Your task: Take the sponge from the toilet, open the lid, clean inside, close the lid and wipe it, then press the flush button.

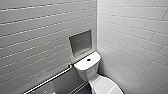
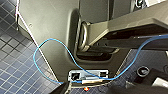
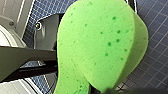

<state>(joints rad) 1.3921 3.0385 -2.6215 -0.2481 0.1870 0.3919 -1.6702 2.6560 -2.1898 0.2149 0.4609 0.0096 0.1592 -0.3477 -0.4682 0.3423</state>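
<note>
Head view, left to right: a metal grab bar (image 1: pixel 50 79) is fixed along the left tiled wall. A recessed niche (image 1: pixel 80 44) is set into that wall above the tank. The toilet (image 1: pixel 87 68) is placed in the corner where the two walls meet. The flush button (image 1: pixel 88 59) is seen at the middle of the tank top, clear of its edges. The lid (image 1: pixel 105 86) is cut by the lower border of the view; it is judged to be down, though this cannot be fully confirmed.

The sponge (image 3: pixel 100 45) is recorded in the right wrist view, raised above the dark tiled floor (image 3: pixel 152 62). It is judged to be clamped in the right gripper (image 3: pixel 101 88), closed on one end of the pad. Whether the left gripper is open or closed cannot be told. A blue cable (image 2: pixel 47 45) is noted against the robot's own body.

The step in hand is judged to be the approach to the toilet with the sponge in hand. The base should be squared to the bowl until the whole lid is brought into the head view. The arms should be held clear of the grab bar and the right wall. A firm hold on the soft pad is advised, since it could slip if brushed against the tank.
</note>
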